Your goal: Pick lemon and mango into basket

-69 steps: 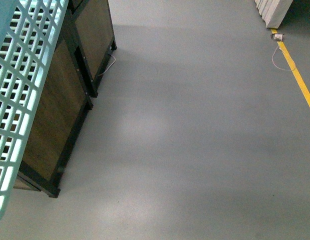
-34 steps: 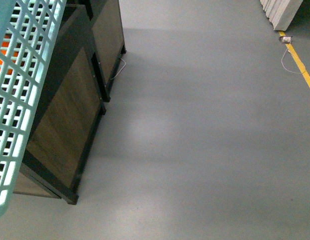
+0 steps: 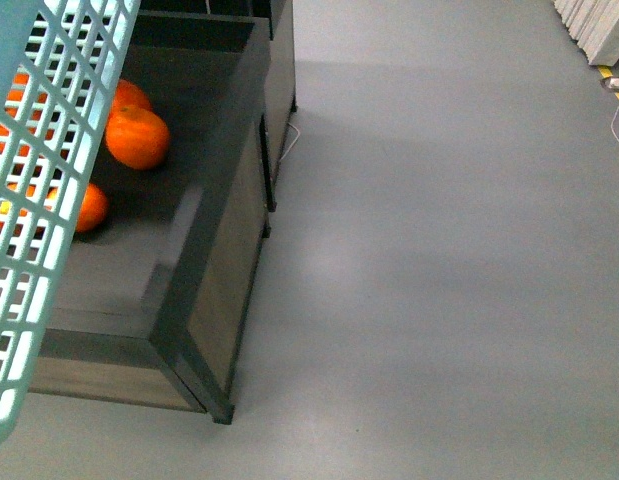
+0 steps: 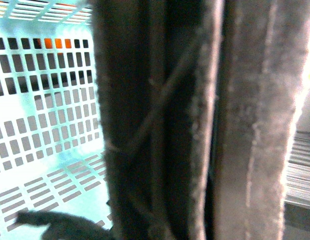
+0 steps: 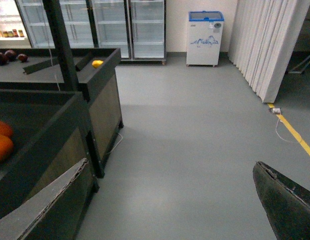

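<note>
Since a second ago the front view has swung round: the dark display bin [image 3: 224, 170], then seen only from its side, now shows its inside, where oranges [image 3: 137, 137] lie. The basket [image 3: 49, 180] keeps its place at the left edge, with its slotted turquoise wall close to the camera and partly in front of the bin. From the right wrist, the right end effector [image 5: 171, 165] is open, its two fingers [image 5: 44, 210] spread wide over bare grey floor [image 5: 195, 140] with nothing between them. A small yellow fruit, probably the lemon [image 5: 97, 63], sits at the corner of the farther bin [image 5: 102, 80]. It is well apart from that end effector, beyond the nearer bin that holds the oranges. Dark red fruit [image 5: 9, 56] lies further along the same far bin. The left wrist view shows the basket's pale slotted wall and floor behind blurred dark bars [image 4: 160, 125] very near the lens. Whether the left end effector is open or closed I cannot tell.
</note>
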`<move>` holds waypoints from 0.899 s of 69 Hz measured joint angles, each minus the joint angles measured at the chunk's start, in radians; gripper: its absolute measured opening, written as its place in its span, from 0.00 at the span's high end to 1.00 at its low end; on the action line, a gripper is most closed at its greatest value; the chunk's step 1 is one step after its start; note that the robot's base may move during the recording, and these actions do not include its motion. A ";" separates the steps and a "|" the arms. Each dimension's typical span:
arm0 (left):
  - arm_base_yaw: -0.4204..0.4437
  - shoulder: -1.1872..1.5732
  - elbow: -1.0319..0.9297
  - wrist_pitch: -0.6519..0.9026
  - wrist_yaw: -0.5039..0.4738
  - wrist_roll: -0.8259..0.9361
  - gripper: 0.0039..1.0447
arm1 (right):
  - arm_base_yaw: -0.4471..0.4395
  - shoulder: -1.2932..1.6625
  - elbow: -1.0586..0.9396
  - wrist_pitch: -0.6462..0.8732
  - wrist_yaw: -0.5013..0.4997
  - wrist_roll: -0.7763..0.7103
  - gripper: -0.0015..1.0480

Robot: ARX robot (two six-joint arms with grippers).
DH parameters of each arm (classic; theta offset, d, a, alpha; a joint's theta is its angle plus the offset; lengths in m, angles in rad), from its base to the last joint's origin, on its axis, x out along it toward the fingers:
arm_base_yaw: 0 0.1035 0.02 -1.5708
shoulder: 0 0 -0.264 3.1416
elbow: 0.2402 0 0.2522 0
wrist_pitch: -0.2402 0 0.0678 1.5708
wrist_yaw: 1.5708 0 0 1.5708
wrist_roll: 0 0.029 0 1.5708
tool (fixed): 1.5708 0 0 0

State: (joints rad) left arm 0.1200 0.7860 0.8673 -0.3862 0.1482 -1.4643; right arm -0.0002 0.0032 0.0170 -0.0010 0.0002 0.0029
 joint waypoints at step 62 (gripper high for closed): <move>0.000 0.000 0.000 0.000 0.002 0.002 0.87 | 0.000 0.001 0.000 0.000 0.000 0.000 0.08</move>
State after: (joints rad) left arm 0.1200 0.7856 0.8673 -0.3862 0.1497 -1.4628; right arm -0.0002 0.0044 0.0170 -0.0013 0.0002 0.0025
